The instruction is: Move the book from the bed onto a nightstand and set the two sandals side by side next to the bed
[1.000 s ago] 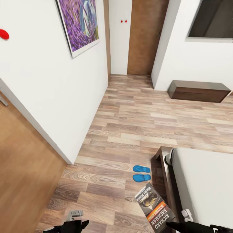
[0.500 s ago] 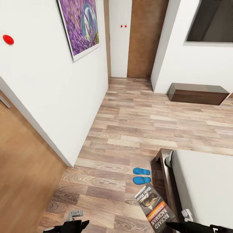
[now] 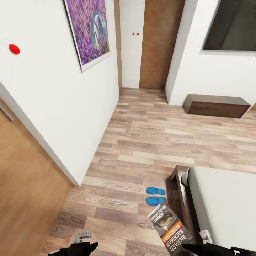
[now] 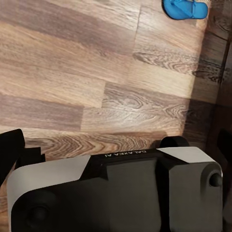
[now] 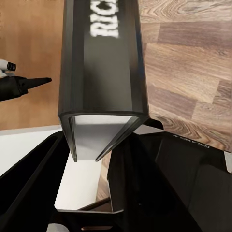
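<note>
Right tool [image 5: 104, 159] pinching book [image 3: 170, 228], wood-plank floor [image 3: 149, 142], white walls [image 3: 53, 106], lavender picture [image 3: 90, 30]

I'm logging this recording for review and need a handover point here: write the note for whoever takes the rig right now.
Right tool: shut on the book, carried above the floor beside the bed.
Left tool: low at the robot's left, holding nothing; whether it is open or shut cannot be told.
The two sandals lie side by side on the floor near the bed's corner, so that part looks done.
The book is off the bed.
Left: set the book on a nightstand. A low dark cabinet stands by the far wall; I cannot tell whether it is one.
</note>
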Robot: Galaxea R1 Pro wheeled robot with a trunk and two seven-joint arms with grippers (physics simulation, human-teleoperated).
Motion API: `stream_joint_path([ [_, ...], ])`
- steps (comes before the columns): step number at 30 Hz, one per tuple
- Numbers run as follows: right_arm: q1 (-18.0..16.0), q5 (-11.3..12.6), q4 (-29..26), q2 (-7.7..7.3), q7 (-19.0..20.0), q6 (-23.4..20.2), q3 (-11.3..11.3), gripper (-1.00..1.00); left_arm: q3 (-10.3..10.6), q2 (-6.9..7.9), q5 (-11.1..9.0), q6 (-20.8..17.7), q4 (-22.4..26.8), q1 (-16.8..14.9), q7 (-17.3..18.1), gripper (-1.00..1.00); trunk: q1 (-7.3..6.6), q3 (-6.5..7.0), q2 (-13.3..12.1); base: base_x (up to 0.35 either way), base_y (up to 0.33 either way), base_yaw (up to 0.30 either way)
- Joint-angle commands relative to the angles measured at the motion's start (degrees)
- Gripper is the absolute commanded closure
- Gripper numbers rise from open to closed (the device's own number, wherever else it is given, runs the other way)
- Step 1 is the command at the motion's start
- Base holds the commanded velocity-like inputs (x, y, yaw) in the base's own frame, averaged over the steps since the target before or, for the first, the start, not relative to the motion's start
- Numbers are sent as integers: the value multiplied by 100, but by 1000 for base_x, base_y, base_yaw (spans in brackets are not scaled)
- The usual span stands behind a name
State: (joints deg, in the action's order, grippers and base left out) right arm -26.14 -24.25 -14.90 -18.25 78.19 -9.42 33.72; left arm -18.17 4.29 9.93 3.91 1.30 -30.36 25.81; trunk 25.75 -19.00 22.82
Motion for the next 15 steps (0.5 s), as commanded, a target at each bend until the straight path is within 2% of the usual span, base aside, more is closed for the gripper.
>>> stream_joint_path([
  [1,-5,-45,-4,2,31,-60,47,100,-39,2,61,31,-7,-5,12,-100,3,0,10,0,0,0],
  [15,-5,-45,-4,2,32,-60,47,100,-46,1,60,31,-7,-4,12,-100,3,131,10,0,0,0],
])
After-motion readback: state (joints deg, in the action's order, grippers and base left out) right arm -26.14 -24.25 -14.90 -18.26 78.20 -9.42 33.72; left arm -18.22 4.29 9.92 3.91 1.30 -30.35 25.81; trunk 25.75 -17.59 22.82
